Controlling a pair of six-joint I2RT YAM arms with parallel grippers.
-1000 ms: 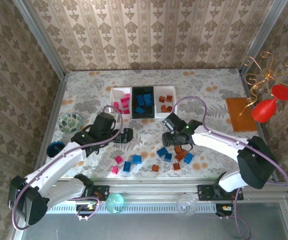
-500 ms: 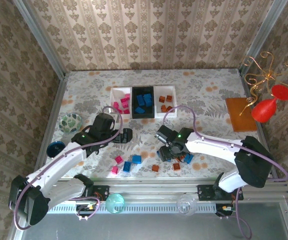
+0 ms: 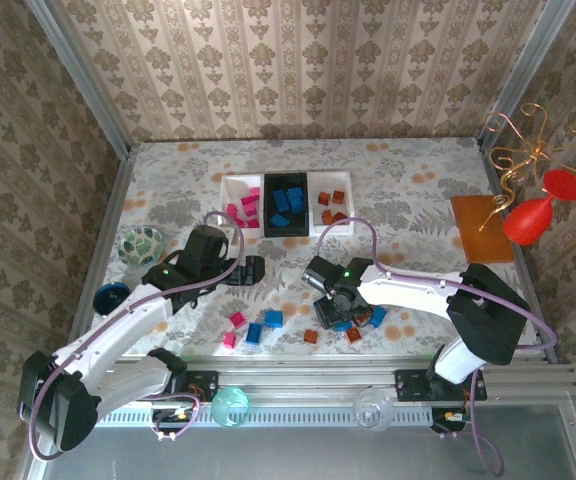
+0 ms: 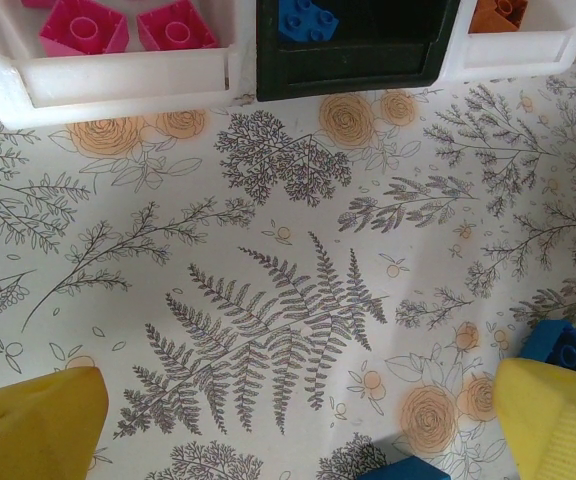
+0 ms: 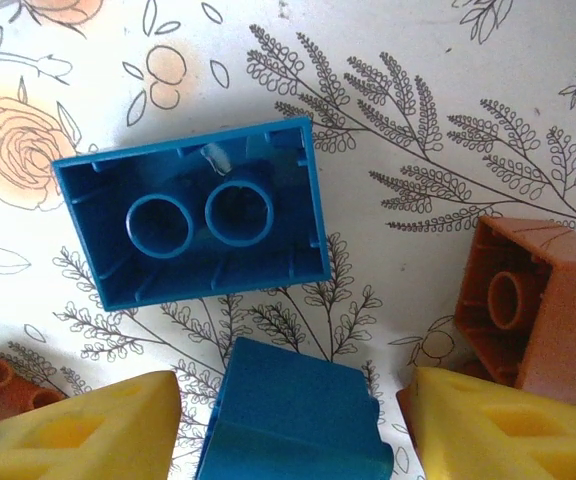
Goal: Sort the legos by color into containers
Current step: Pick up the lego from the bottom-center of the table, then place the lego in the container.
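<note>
Fern-and-rose tablecloth (image 3: pixel 418 190) over the whole table, with damask wallpaper (image 3: pixel 298 70) behind.

- Target: blue brick (image 5: pixel 288 410), bottom centre of the right wrist view, lying on the cloth between the yellow fingers (image 5: pixel 78 430) of the right gripper (image 5: pixel 290 445). The jaws stand apart, one on each side. A strip of cloth shows between each finger and the brick, so nothing is clamped. Contact below the frame edge can't be ruled out.
- Handling (my judgement): hard moulded plastic, very light, rigid, not fragile. The sides are glossy and likely to squirt out if pinched on a corner. Best hold is square across two opposite flat walls, low on the body.
- Neighbours: upturned blue brick (image 5: pixel 193 225), hollow side up, just above the target at centre left. Orange-brown brick (image 5: pixel 533 300) at the right edge, close to the right-hand finger and could be nudged as the jaws close.
- Further out, overhead view: more loose legos (image 3: pixel 273 318) at lower centre, in pink, blue and orange-brown.
- Containers (image 3: pixel 230 182) at upper centre. The left white tray holds pink, the black tray (image 4: pixel 348 72) holds blue, and the right white tray holds orange-brown. The black tray looks like this brick's destination.
- Left gripper (image 4: pixel 293 430): jaws spread wide and empty, over bare cloth just below the trays.
</note>
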